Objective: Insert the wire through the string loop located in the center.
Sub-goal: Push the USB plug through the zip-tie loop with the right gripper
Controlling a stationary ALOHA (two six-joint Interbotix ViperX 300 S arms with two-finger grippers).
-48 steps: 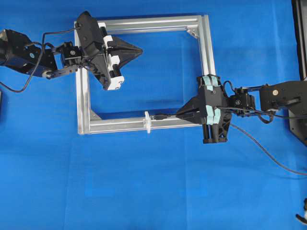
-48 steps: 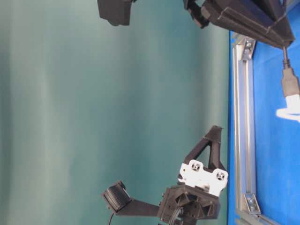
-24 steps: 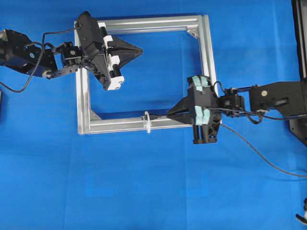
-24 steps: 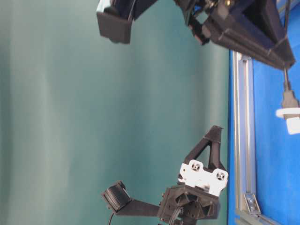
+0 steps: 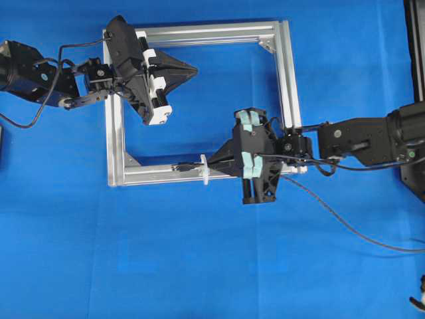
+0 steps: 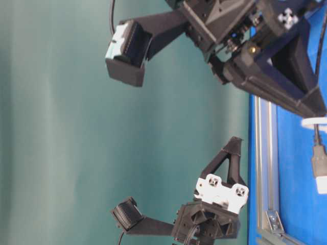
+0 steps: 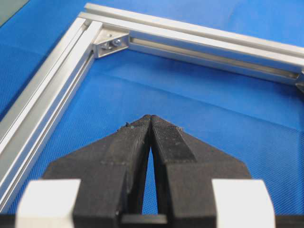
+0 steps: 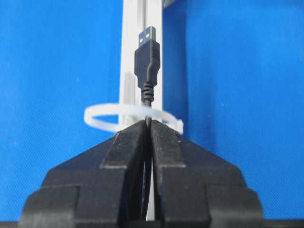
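Blue worktop (image 5: 199,266) with a silver frame (image 5: 285,80). The right gripper (image 8: 148,124), jaws clamped on the wire (image 8: 148,61), holds its metal-tipped black plug past the white string loop (image 8: 128,116). The left gripper (image 7: 150,118) hangs closed, empty.

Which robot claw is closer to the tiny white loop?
The right claw. It sits right at the tiny white translucent string loop, shut on the thin black wire poking through it. The left claw, shut and empty, hangs over the frame's far side.
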